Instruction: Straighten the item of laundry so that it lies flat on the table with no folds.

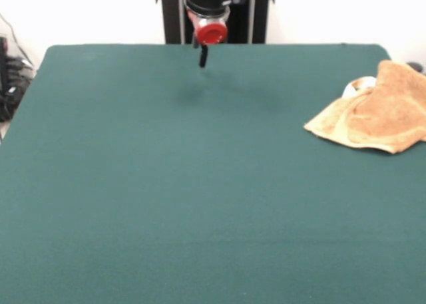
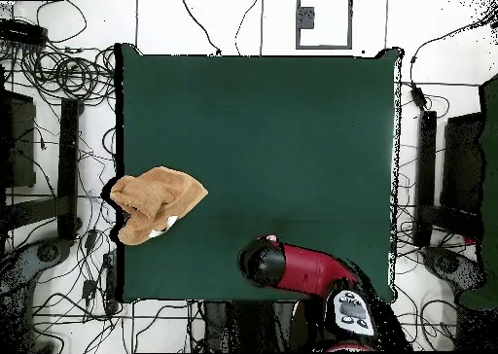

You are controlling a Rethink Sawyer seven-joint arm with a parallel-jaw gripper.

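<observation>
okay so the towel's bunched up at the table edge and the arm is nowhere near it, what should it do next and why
Probably carry the gripper across to the towel. It hangs above bare table near the robot's side, holding nothing, while the towel lies folded over itself at the table's side edge, partly overhanging in the overhead view.

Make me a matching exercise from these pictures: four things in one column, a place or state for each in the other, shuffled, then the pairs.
Things:
1. towel
2. gripper
3. table
4. white tag

Places or states:
A. covered in dark green cloth
B. crumpled with folds, at the table's edge
C. hanging above the table, far from the towel
D. peeking out from the towel's folds

Pairs: 1-B, 2-C, 3-A, 4-D
</observation>
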